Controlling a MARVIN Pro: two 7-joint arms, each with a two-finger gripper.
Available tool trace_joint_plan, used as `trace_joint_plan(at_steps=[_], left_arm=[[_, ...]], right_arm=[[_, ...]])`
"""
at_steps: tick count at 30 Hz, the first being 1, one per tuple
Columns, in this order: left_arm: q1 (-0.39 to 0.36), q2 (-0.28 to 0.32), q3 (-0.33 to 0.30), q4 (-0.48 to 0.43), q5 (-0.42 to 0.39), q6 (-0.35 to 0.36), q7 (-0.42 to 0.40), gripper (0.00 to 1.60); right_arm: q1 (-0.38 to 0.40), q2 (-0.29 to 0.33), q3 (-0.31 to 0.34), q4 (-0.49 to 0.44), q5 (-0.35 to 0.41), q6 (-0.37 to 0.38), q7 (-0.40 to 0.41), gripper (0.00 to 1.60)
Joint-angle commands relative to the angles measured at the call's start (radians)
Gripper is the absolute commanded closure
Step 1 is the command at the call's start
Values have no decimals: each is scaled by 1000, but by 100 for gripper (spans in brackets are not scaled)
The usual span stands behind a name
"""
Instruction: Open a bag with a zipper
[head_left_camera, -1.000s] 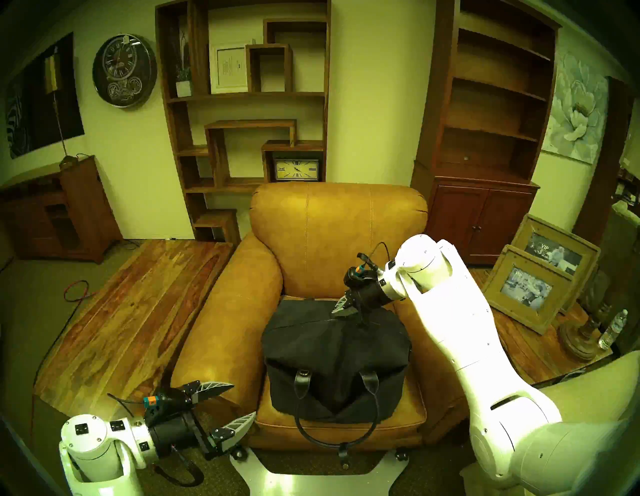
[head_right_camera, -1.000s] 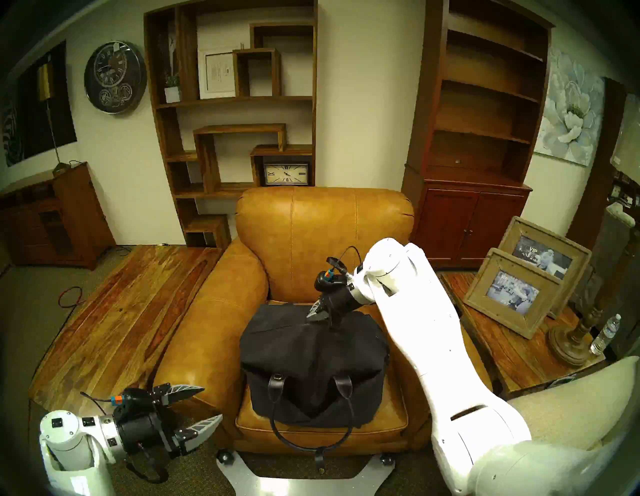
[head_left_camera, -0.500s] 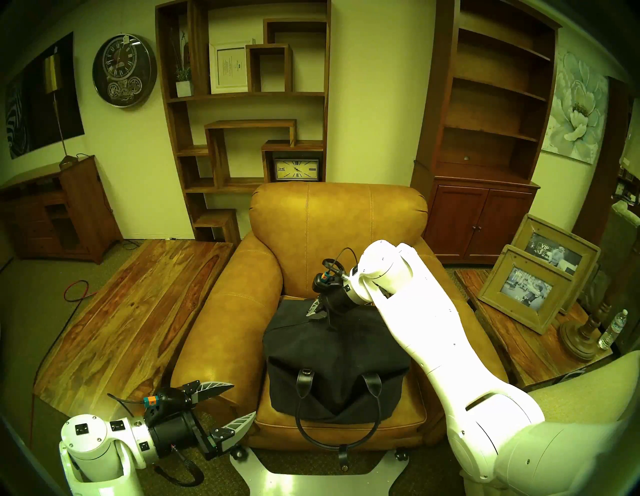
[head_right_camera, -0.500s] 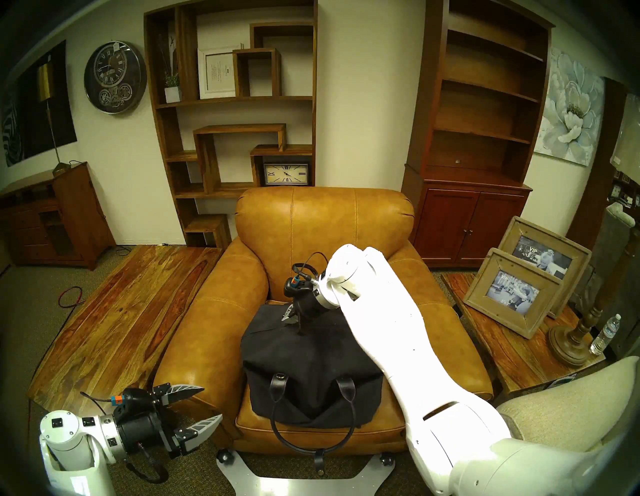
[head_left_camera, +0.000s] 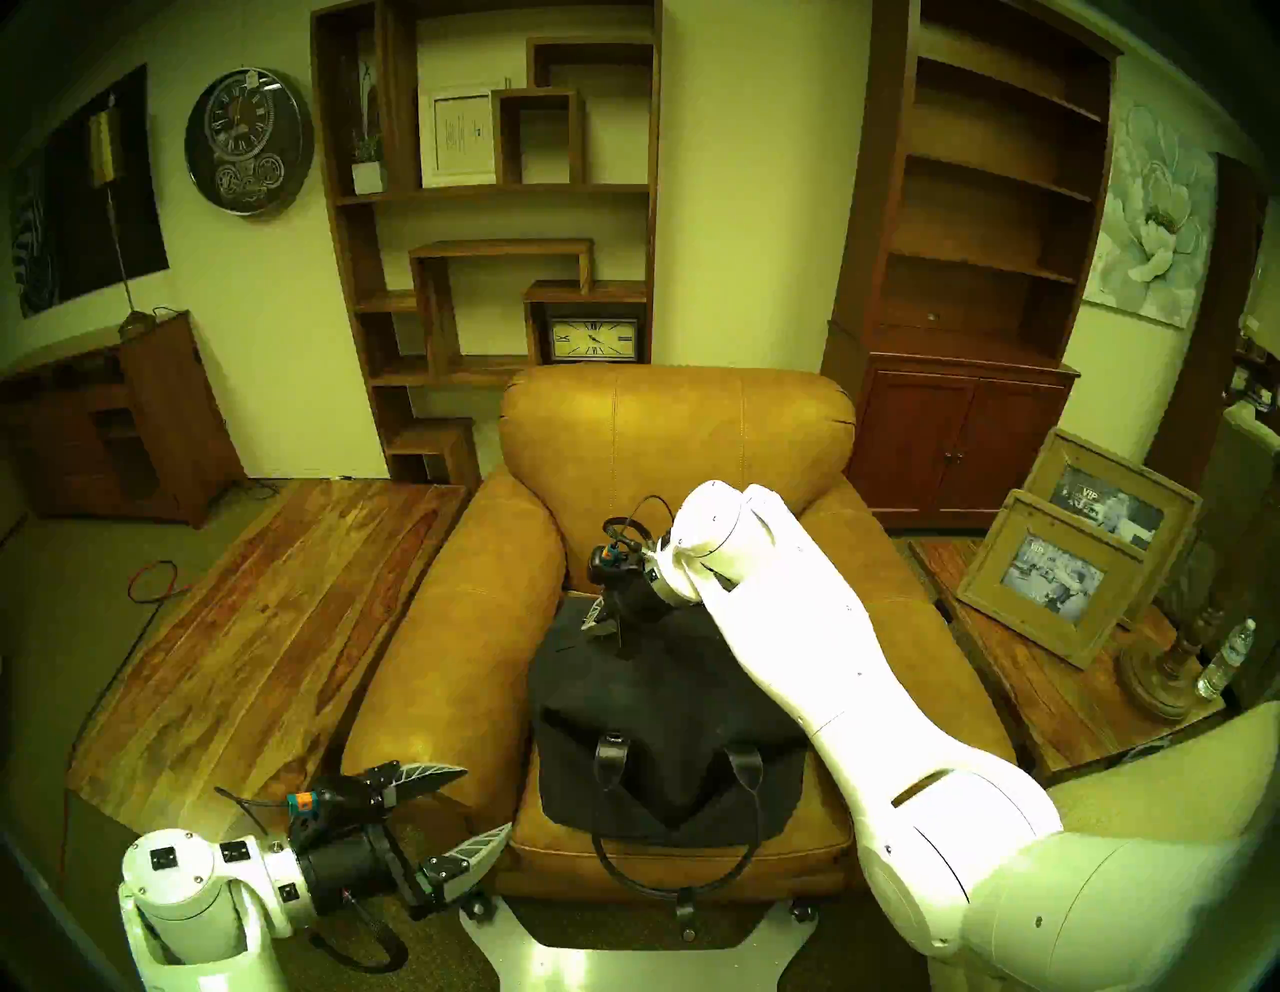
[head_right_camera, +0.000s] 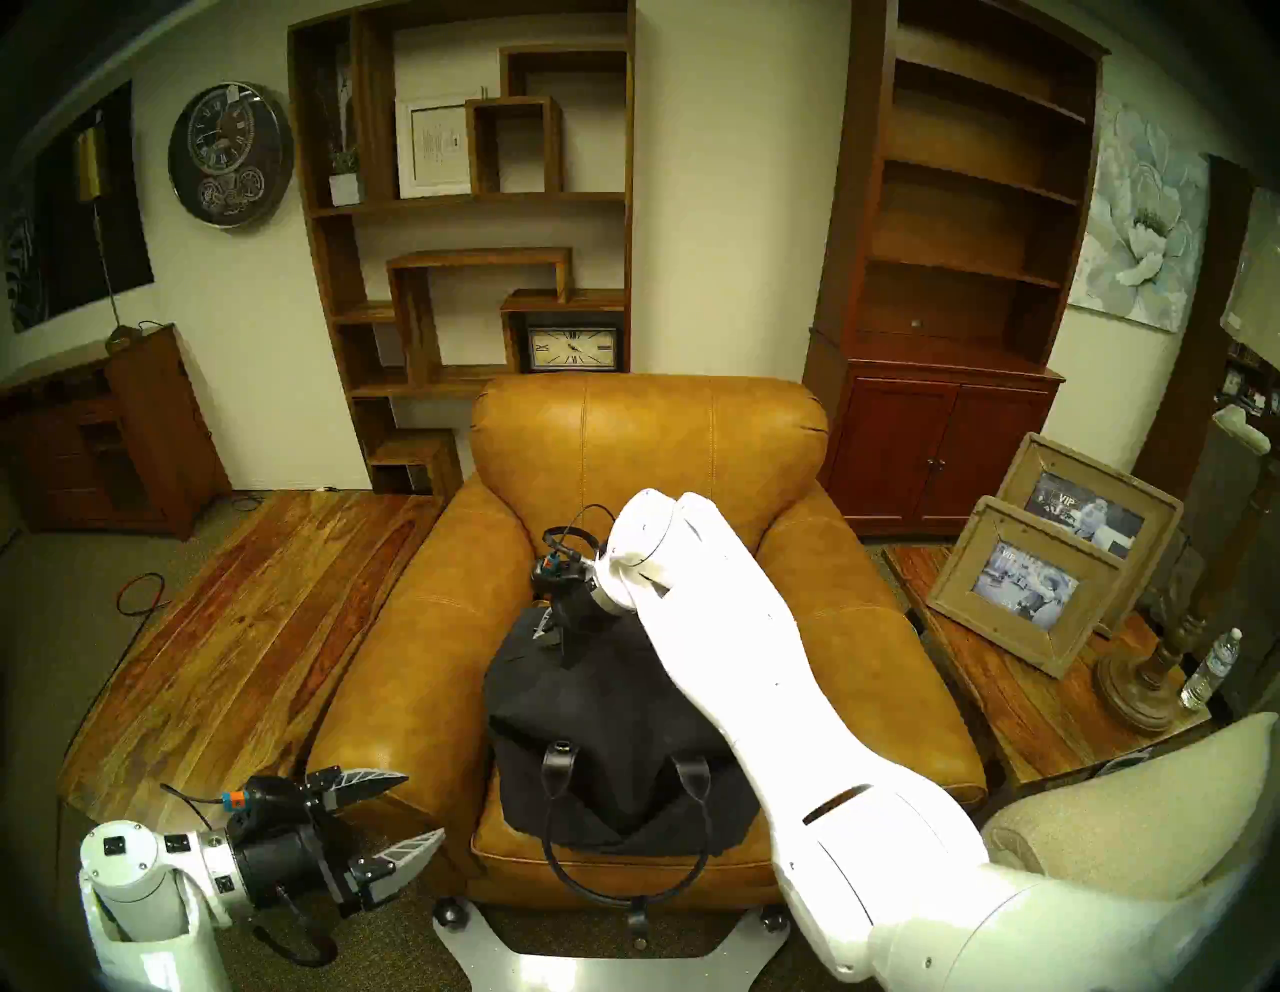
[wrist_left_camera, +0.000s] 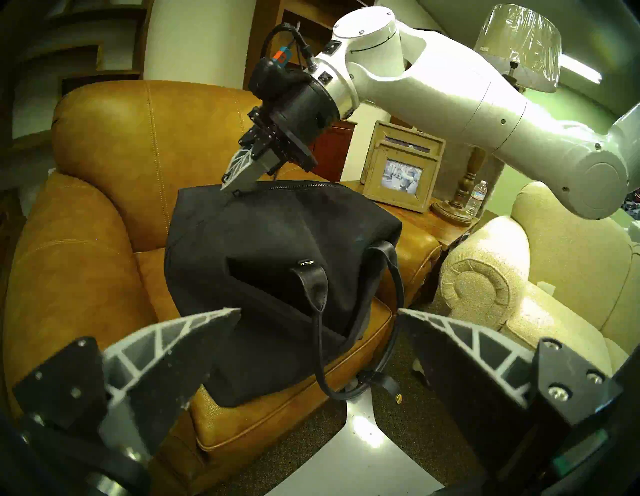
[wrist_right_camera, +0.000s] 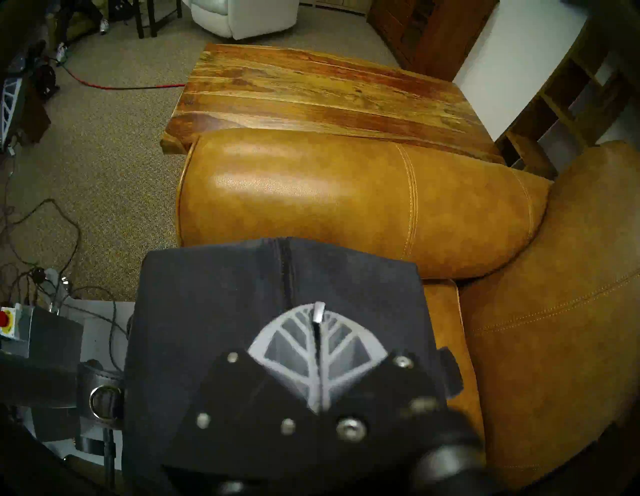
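The black canvas bag (head_left_camera: 665, 720) sits on the tan leather armchair's seat, its leather handle loop (head_left_camera: 679, 866) hanging over the seat front. The zipper (wrist_left_camera: 294, 186) runs along the bag's top ridge. My right gripper (head_left_camera: 596, 621) is down on that ridge near the bag's left end. It is shut on the small silver zipper pull (wrist_right_camera: 318, 311), and a short stretch of zipper (wrist_right_camera: 285, 263) lies ahead of the fingertips. My left gripper (head_left_camera: 488, 798) hangs open and empty by the front of the chair's left armrest, apart from the bag.
The armchair (head_left_camera: 672, 443) has thick armrests on both sides of the bag. A wooden table (head_left_camera: 277, 623) stands on its left. On its right a side table carries picture frames (head_left_camera: 1053, 582), a lamp base and a water bottle (head_left_camera: 1226, 658). A cream armchair (wrist_left_camera: 554, 259) stands further right.
My right gripper has slid leftward along the bag's top, staying shut on the zipper pull, and the arm has swung over the bag. The left arm has not moved.
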Motion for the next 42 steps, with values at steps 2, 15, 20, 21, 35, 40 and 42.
trace_joint_plan(at_steps=[2,15,20,21,35,40,42], left_arm=[[1,2,3,-13,-4,-1,0,0],[0,2,2,-12,-3,-2,0,0],[-1,1,2,-12,-2,-2,0,0],[-1,1,2,-12,-2,-2,0,0],[-2,0,2,-12,-1,-2,0,0],[-2,0,1,-12,0,-2,0,0],[-2,-1,1,-11,0,-2,0,0]], right_arm=[[75,-87,-20,38,2,-5,-31,160],[149,-165,-51,171,-3,-10,-68,160],[181,-198,-61,230,-4,-15,-81,160],[193,-212,-66,256,-6,-16,-89,160],[272,-296,-87,434,-16,-39,-151,160],[292,-317,-92,494,-18,-53,-174,160],[303,-328,-92,521,-17,-60,-184,160]])
